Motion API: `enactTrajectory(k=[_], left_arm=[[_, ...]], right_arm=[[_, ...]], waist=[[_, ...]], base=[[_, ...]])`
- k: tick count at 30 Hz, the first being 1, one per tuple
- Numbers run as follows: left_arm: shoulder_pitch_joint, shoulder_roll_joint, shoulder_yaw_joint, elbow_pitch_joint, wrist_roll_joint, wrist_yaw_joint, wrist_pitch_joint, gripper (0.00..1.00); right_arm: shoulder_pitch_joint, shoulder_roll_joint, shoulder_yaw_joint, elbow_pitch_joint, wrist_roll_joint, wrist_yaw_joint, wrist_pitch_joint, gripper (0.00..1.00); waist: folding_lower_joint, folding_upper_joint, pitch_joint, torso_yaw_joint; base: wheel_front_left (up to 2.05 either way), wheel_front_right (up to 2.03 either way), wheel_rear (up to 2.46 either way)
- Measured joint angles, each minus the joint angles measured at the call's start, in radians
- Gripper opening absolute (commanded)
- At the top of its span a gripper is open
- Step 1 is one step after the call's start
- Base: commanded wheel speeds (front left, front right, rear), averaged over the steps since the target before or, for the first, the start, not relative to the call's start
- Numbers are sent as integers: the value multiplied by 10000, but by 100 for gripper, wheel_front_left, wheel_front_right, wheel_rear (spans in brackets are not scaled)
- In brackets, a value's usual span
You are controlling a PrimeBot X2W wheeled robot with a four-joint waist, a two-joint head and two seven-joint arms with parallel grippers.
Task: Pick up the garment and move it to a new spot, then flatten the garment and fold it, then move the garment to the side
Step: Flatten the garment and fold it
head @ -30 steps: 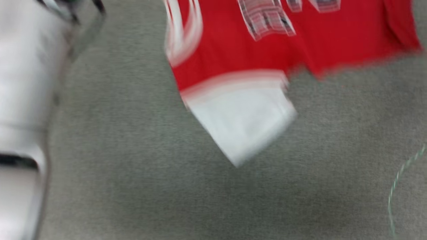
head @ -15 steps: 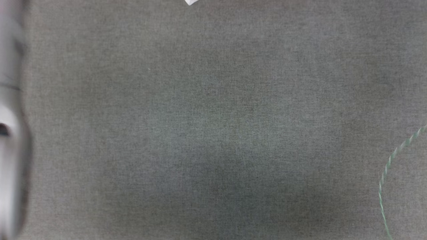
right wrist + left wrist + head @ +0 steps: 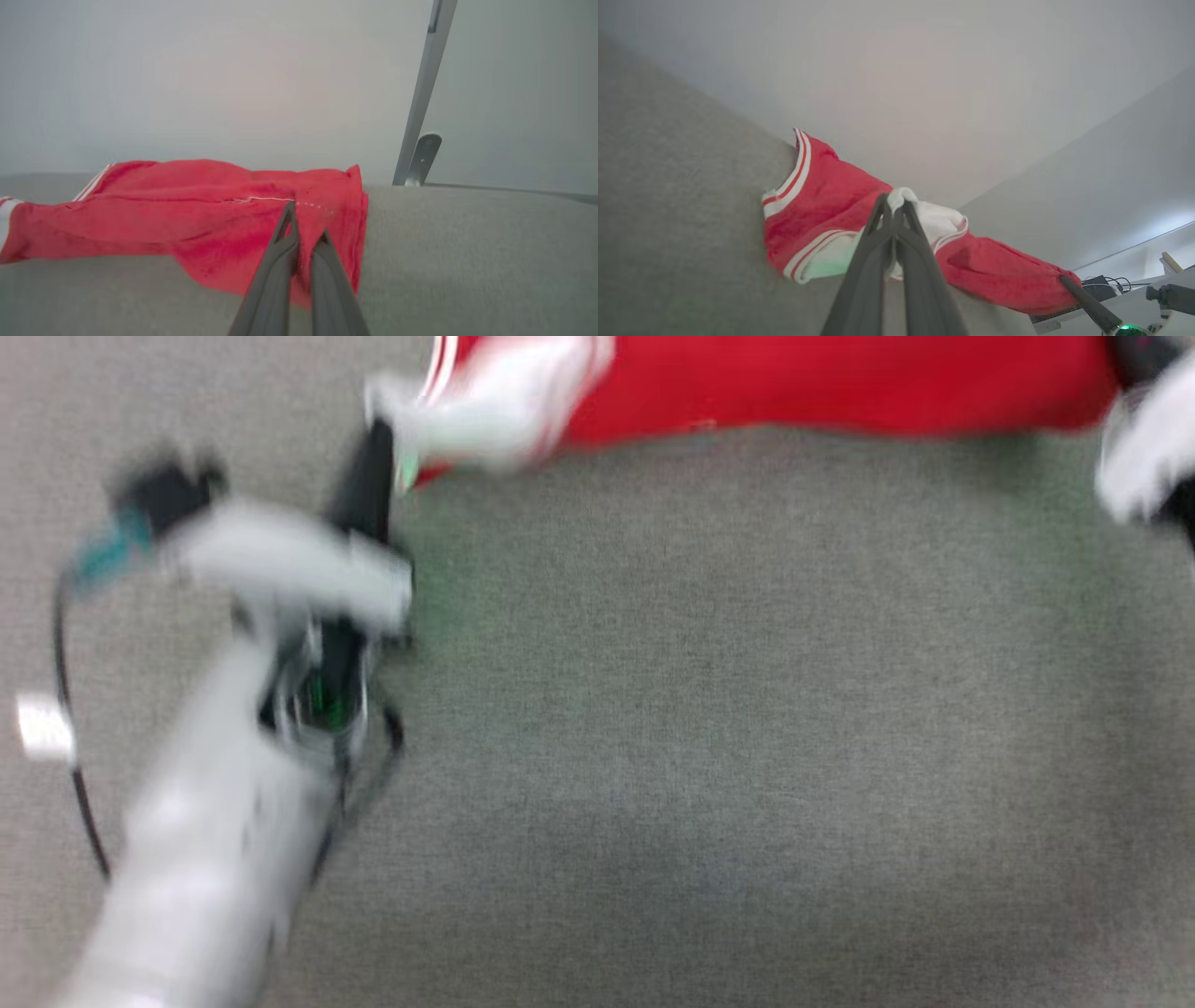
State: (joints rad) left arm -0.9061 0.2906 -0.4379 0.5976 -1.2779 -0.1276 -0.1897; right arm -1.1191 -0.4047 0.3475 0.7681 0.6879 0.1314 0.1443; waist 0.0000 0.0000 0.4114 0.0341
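Left wrist view: left end effector (image 3: 894, 205) closed, both long dark fingers pressed together on a bunch of white sleeve fabric. Holds one end of the red soft-fabric jersey shirt with white red-striped sleeve ends (image 3: 817, 186). Shirt gathered into a long crumpled band along the far edge of the grey cloth-covered bench (image 3: 668, 210), against the pale wall (image 3: 924, 70). Second white striped cuff just beside the gripped one.

Right wrist view: right end effector (image 3: 306, 221) closed on a fold of plain red fabric at the other end of the shirt, close to a line of white stitching. Rest of the band runs away to that view's left, held up between the two end effectors. Grey metal post (image 3: 420, 107) upright behind the bench edge, well apart from the shirt.

Head view: heavy motion blur. Red band across the far edge, near part of the bench bare. Left end effector at the far left corner, fingers pointing at the white sleeve end, pale forearm (image 3: 187, 859) slanting down to the lower left. Right end effector a pale and dark smear at the far right edge, touching the red fabric; grip not readable there.
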Motion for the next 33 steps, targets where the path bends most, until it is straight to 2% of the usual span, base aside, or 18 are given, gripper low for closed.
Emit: enactTrajectory(k=[3,8,16,20,26,33], left_arm=[[1686,255,-92,-1037,-297,0,-324,0],[3679,506,-196,-2445,-244,-2,-589,0],[6627,1003,190,-4784,155,113,-704,0],[7949,1331,430,-6266,577,345,-717,0],[9653,1630,686,-8270,1143,953,-721,0],[10623,2004,512,-9848,1501,1603,-573,0]], right_arm=[[1476,-742,311,-1258,813,0,410,0],[3614,-1653,-13,-3014,1578,0,698,0],[6763,-1914,-1486,-5657,1624,0,1499,0],[8191,-1703,-2531,-6880,1110,0,2245,0],[10112,-828,-4136,-9064,357,0,3685,0],[11644,341,-5699,-11453,-380,0,5039,0]], waist=[[0,0,-246,-9],[0,0,-666,-1],[0,0,-1312,7],[0,0,-1529,-7],[0,0,-1579,17],[0,0,-1346,65]], base=[[0,0,0],[0,0,0],[0,0,0],[0,0,0],[0,0,0],[0,0,0]])
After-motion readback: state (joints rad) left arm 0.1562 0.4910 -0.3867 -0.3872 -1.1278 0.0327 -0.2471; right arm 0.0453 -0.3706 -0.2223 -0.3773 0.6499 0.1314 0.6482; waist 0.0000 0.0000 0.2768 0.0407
